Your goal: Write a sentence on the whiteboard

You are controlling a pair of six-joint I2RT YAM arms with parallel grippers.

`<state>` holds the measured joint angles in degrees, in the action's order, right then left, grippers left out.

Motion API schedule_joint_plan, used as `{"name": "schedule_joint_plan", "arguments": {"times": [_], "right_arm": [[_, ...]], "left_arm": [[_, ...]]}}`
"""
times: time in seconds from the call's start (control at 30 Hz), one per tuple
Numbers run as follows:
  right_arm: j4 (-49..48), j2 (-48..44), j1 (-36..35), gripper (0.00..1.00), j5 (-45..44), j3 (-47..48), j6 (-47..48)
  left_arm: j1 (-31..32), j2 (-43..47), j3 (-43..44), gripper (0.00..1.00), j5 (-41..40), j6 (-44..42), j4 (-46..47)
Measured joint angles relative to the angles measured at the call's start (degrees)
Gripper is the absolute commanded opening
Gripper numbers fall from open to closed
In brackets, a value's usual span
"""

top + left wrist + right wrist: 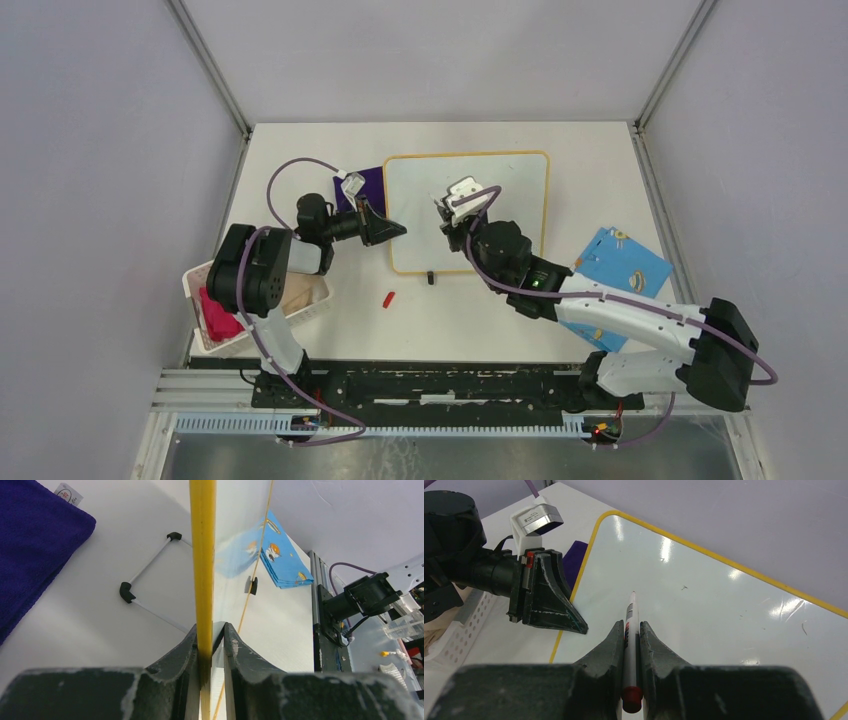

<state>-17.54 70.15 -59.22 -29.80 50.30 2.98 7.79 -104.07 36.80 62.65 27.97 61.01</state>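
Observation:
The whiteboard point(512, 185) stands propped up at the back middle of the table, with a thin yellow frame and a blank white face. No red writing shows on it in any view. My left gripper point(397, 232) is shut on the board's left yellow edge point(202, 555), one finger on each side of it. My right gripper point(444, 216) is over the board's left half, shut on a white marker point(630, 615) with a red end. The marker's tip points at the board face point(714, 595), short of it. The left gripper also shows in the right wrist view point(551, 605).
A red marker cap point(389, 297) lies on the table in front of the board, near a small black foot point(431, 278). A purple cloth point(372, 183) lies left of the board. A blue card point(622, 262) is at the right. A white basket point(222, 335) is at the near left.

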Motion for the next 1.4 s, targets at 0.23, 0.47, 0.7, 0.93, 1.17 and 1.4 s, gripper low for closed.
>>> {"name": "schedule_joint_plan", "arguments": {"times": [0.23,0.47,0.7,0.93,1.17,1.4], "right_arm": [[-2.12,5.68,0.00,0.00,-1.29,3.74,0.09],[-2.60,11.13,0.00,0.00,-2.64,7.61,0.28],[-3.02,14.47,0.02,0.00,-3.52,9.92,0.28],[-3.74,16.79,0.02,0.00,-3.80,11.69,0.26],[-3.82,19.02,0.11,0.00,-3.80,13.31,0.04],[-3.76,19.96,0.70,0.00,-3.78,13.88,-0.50]], "left_arm": [[0.00,0.42,0.00,0.02,-0.11,-0.39,-0.98],[0.00,0.63,0.00,0.02,-0.15,-1.01,-1.97],[0.00,0.79,0.02,0.02,-0.15,-1.64,-2.58],[0.00,1.16,0.02,0.02,-0.17,-1.99,-3.56],[0.00,1.60,0.02,0.02,-0.20,-2.60,-4.50],[0.00,1.97,0.15,0.02,-0.22,-3.23,-5.55]]}}
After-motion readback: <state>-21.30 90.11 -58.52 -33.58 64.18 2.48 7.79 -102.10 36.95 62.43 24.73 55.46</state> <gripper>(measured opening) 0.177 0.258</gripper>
